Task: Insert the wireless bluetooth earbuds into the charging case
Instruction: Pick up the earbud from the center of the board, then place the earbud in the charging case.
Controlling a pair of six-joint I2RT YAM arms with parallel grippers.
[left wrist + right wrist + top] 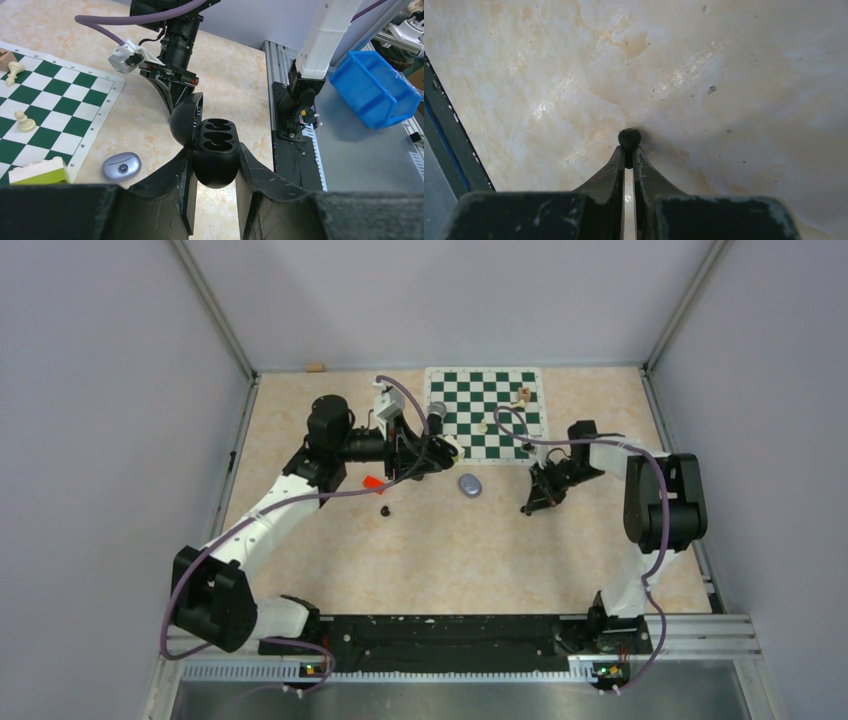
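Note:
My left gripper is shut on the black charging case and holds it above the table. The case lid is open and both sockets look empty. In the top view the left gripper is at the chessboard's near-left corner. My right gripper is shut on a glossy black earbud down at the tabletop; it also shows in the top view. A second black earbud lies on the table. A pale purple oval piece lies between the arms.
A green-and-white chessboard with a few pale chess pieces lies at the back. A red block sits below the left wrist. A white-and-green block rests on the board's corner. Walls enclose three sides.

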